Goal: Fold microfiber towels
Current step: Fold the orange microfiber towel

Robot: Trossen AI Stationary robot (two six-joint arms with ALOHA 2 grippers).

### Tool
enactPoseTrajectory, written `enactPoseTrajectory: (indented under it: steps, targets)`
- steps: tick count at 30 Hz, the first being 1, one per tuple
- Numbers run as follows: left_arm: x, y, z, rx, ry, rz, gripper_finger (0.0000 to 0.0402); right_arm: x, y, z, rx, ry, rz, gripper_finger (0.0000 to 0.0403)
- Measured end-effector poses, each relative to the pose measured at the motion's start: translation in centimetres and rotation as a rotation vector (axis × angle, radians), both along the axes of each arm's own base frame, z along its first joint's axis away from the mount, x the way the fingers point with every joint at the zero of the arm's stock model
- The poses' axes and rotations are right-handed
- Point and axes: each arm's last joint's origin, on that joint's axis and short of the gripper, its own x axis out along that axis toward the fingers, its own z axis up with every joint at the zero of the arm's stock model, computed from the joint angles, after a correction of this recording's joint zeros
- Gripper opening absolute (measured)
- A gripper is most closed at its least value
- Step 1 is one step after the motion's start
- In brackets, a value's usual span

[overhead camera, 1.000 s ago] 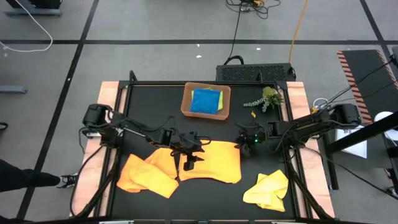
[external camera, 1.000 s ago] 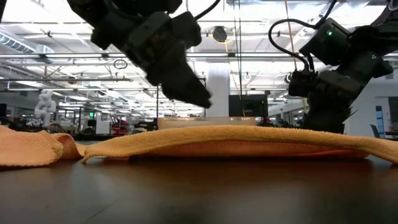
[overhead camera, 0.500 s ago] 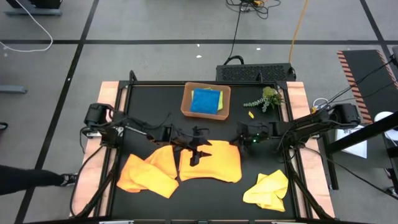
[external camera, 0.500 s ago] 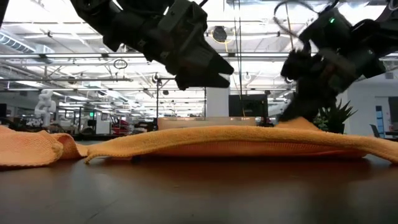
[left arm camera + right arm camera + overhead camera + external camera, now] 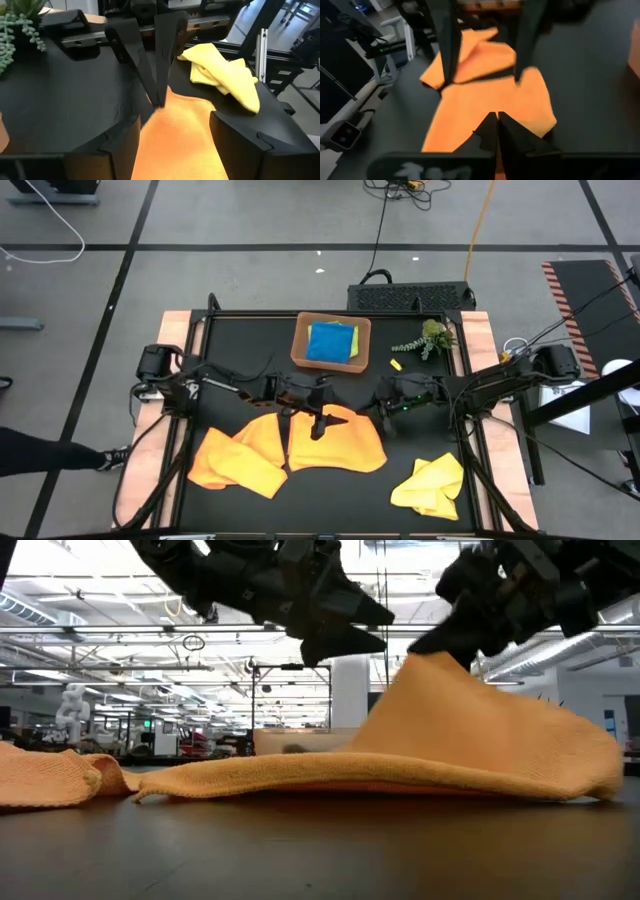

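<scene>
Mid-table: nubby orange towel (image 5: 335, 445) peaked | right claw (image 5: 381, 416) apparently pinching corner | left claw (image 5: 318, 423) open

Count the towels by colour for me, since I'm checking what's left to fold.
Orange towels: 2, one spread, its corner lifted by the right gripper, one crumpled.
Yellow towels: 2.
Blue towel, in the tray: 1.
Total: 5.

In the low view, we lose both arms past the upper edge, and the raised corner of the flat orange microfiber towel (image 5: 480, 750) hides the table behind it. The right gripper (image 5: 496, 131) is motion-blurred. The pale speck (image 5: 396, 365) beside the green plant sprig (image 5: 428, 340) is unidentifiable.
</scene>
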Motion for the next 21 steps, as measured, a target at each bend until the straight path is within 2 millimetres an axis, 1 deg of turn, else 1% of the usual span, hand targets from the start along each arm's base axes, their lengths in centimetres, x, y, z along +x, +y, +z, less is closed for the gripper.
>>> enactPoseTrajectory:
  steps: [4,7,10,15,21]
  targets:
    - [0.7,0.1,1.1,-0.001,0.028,-0.010,0.0241,0.5,0.4,0.9,-0.029,-0.017,0.021,0.0001]
    - [0.8,0.4,1.4,0.002,0.080,-0.003,0.0241,0.7,0.6,1.3,-0.041,-0.032,0.031,0.0001]
    - [1.0,0.5,1.7,-0.011,0.080,-0.001,0.0241,0.8,0.7,1.5,-0.051,-0.038,0.017,0.0000]
    - [1.1,0.6,2.0,-0.049,0.078,-0.027,0.0241,1.0,0.8,1.9,-0.052,-0.057,0.021,0.0000]
    - [1.1,0.6,2.1,-0.058,0.078,-0.022,0.0241,1.2,0.8,2.6,-0.050,-0.134,0.020,0.0000]
